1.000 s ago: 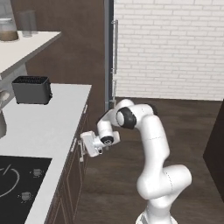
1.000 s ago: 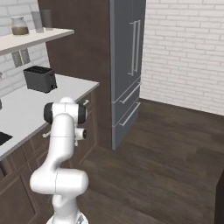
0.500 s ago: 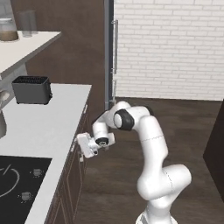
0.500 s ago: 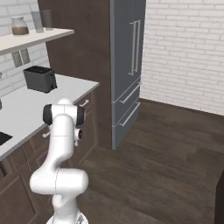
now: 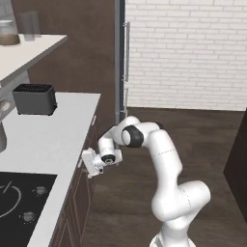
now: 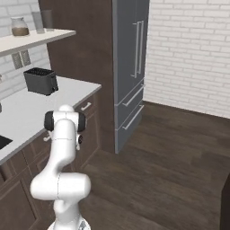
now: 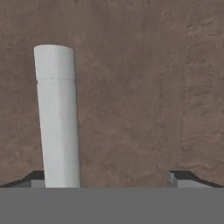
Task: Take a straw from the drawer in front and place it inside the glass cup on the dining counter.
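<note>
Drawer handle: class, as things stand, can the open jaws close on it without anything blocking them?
Probably yes. The pale drawer handle stands just inside one fingertip, with only the brown drawer front behind. Nothing lies between, so the gripper looks free to close.

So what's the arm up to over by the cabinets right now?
The white arm's two-finger gripper is reaching low to the dark brown wooden drawer front just under the white worktop. In the hand view its jaws stand open, with the drawer's pale cylindrical handle beside one fingertip, not yet gripped. The drawer looks closed. A black toaster sits on the worktop.
</note>
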